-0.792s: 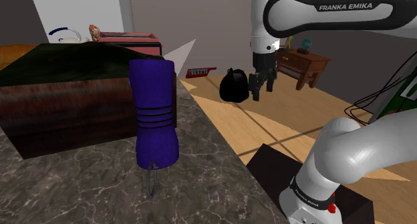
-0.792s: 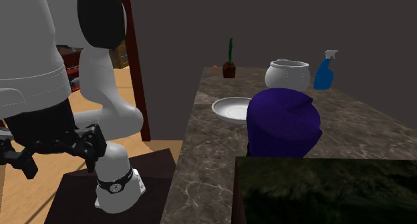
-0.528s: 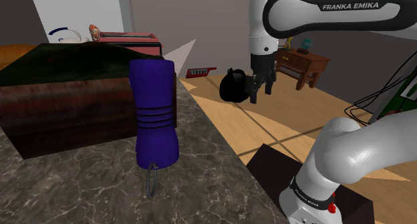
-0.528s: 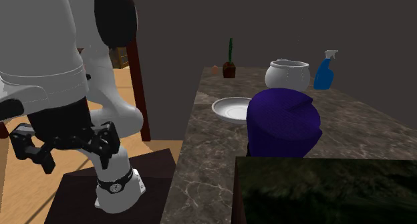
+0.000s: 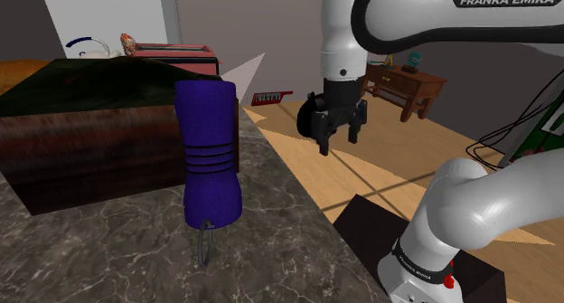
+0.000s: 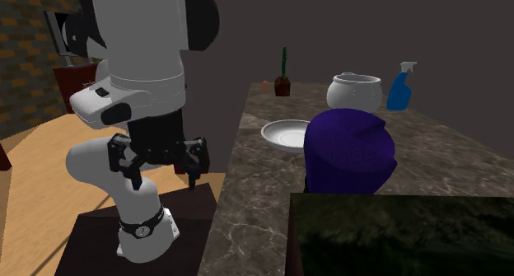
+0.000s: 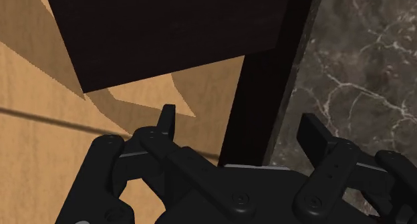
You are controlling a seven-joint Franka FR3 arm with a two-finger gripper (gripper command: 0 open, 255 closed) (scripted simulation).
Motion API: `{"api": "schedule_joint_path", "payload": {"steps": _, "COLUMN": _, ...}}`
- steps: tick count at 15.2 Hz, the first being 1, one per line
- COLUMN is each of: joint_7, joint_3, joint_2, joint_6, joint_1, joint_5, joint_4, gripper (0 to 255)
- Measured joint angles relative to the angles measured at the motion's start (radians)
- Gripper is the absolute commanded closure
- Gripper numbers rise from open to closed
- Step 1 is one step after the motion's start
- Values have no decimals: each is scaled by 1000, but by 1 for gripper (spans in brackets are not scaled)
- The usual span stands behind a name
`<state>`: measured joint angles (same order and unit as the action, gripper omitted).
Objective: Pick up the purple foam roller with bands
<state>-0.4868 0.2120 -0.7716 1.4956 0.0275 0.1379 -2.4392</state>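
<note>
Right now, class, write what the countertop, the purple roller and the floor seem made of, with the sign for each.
Countertop: stone, likely marble, by its pale veins on mottled grey-brown.
Purple roller: matte, even purple with dark bands around the middle; foam or plastic, the look leaves it open.
Floor: wood, by its tan planks with dark seams.

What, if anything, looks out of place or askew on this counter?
Nothing is spilled or tipped. The purple roller stands upright on the counter, an odd neighbour for the plate and spray bottle.
</note>
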Motion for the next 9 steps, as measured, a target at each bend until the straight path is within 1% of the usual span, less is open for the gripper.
{"api": "schedule_joint_path", "payload": {"steps": 3, "joint_7": -120, "joint_3": 74, "joint_2": 21, "joint_6": 7, "joint_1": 10, "joint_5": 69, "joint_4": 36, "gripper": 0}}
{"api": "schedule_joint_path", "payload": {"steps": 7, "joint_7": -280, "joint_3": 180, "joint_2": 69, "joint_6": 49, "joint_1": 15, "joint_5": 152, "joint_4": 78, "gripper": 0}}
{"api": "schedule_joint_path", "payload": {"steps": 9, "joint_7": -349, "joint_3": 220, "joint_2": 88, "joint_6": 63, "joint_1": 12, "joint_5": 180, "joint_4": 102, "gripper": 0}}
